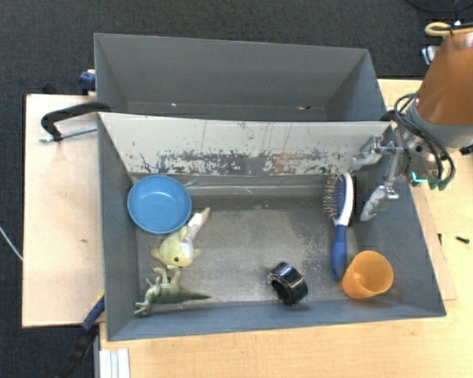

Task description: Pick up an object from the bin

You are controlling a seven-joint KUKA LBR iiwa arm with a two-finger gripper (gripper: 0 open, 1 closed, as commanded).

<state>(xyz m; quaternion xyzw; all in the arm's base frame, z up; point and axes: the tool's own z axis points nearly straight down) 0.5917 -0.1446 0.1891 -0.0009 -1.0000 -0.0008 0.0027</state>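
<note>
While the gripper [374, 178] hung at the right side of the bin [236, 77], its fingers [381, 199] looked spread, with nothing between them. Nearest thing was a hairbrush [341, 211], just left of the fingers, lying on the bin floor by the right wall. Its long axis ran front to back. White bristle head pointed at the back wall, bristles faced left, blue handle pointed to the front and ended beside an orange cup [368, 275]. Couldn't tell if the fingers touched the hairbrush. Well apart from the gripper: black object [288, 283] front middle; blue bowl [158, 204], yellow soft toy [177, 248] and green toy lizard [167, 293] on the left.
</note>
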